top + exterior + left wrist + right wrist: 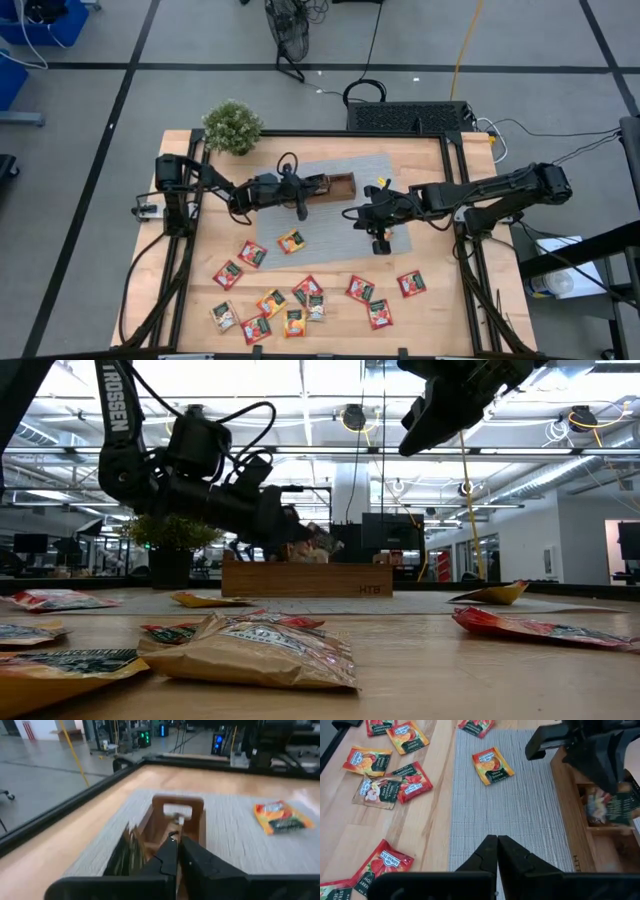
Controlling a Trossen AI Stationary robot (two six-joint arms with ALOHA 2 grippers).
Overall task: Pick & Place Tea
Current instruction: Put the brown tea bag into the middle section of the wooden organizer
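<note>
The brown wooden tray (338, 184) lies on the grey mat (330, 225) at mid-table. My left gripper (318, 186) reaches level over the tray's left part, fingers shut (178, 842). A dark green tea packet (620, 806) stands tilted in a compartment at its fingertips. My right gripper (352, 212) hovers shut above the mat (497, 840), right of the tray and holding nothing. One orange packet (291, 241) lies flat on the mat. Several red, orange and green packets (300, 300) lie on the bare wood toward the near edge. My left gripper stands right beside the green packet's upper part (127, 855) inside the tray. Nothing shows between its fingers. Whether a finger touches the packet I cannot tell.
Another orange packet (282, 817) lies on the mat past the tray's right end. A potted plant (232, 127) stands at the far left corner. Black frame rails (455, 230) run along the table's sides. Other packets (597, 805) lie in the tray's left part.
</note>
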